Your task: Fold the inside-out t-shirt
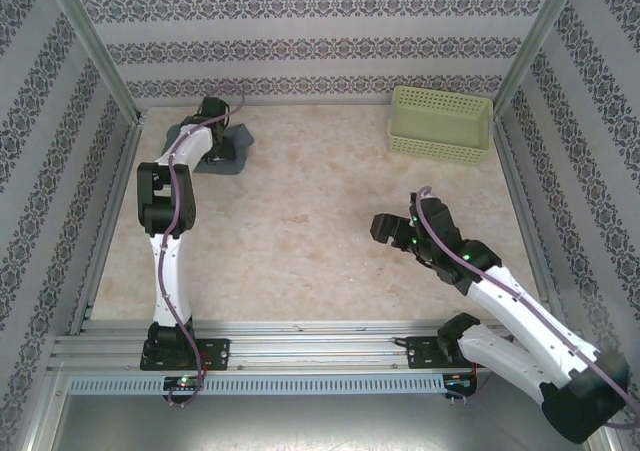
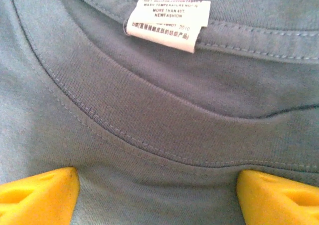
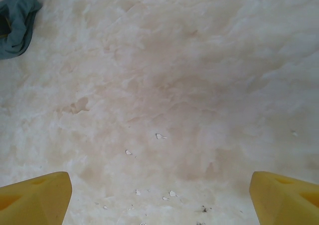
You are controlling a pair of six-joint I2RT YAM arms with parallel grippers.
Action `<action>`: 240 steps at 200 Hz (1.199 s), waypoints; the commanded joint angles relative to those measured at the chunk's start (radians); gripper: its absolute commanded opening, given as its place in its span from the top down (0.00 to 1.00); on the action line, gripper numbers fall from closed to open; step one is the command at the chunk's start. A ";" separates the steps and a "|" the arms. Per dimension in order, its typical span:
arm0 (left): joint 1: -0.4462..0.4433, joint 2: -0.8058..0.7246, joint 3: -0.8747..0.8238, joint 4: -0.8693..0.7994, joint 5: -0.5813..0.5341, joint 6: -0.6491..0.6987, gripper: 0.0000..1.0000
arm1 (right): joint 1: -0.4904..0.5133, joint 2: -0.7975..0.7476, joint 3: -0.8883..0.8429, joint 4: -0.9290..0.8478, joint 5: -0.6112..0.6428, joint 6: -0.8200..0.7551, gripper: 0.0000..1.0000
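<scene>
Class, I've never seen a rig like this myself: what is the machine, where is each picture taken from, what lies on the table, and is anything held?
Two robot arms are bolted at the near edge of a table. One picture looks down from above; the others come from wrist cameras, so the yellow wedges are fingers. The left fingers stand open over the collar of a blue-grey t-shirt bunched far left. The right fingers are open above bare table. A pale green basket sits far right. Nothing looks held.

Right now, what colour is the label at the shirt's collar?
The label is white with dark print; best in the left wrist view.
</scene>
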 commanded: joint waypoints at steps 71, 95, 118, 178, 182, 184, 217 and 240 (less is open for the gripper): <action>0.069 -0.085 0.053 -0.143 -0.013 0.040 0.14 | -0.126 -0.104 -0.035 -0.101 0.010 -0.006 0.08; 0.069 -0.238 -0.082 -0.104 0.015 -0.011 0.03 | -0.129 -0.107 -0.042 -0.075 0.016 0.000 0.06; 0.064 -0.443 -0.318 0.028 0.048 -0.053 0.00 | -0.144 -0.090 -0.042 -0.052 0.045 -0.034 0.04; 0.040 -0.923 -0.966 0.413 -0.034 -0.214 0.00 | -0.328 0.080 0.022 0.045 0.134 -0.155 0.02; 0.040 -0.945 -1.008 0.445 -0.036 -0.214 0.00 | -0.341 0.088 0.013 0.076 0.138 -0.164 0.02; 0.041 -0.958 -1.030 0.461 -0.038 -0.215 0.00 | -0.345 0.091 0.009 0.093 0.141 -0.172 0.02; 0.036 -1.095 -1.324 0.709 -0.132 -0.179 0.00 | -0.406 0.118 -0.123 0.413 0.208 -0.311 0.02; 0.032 -1.149 -1.506 0.936 -0.200 -0.074 0.00 | -0.417 0.174 -0.190 0.580 0.247 -0.431 0.02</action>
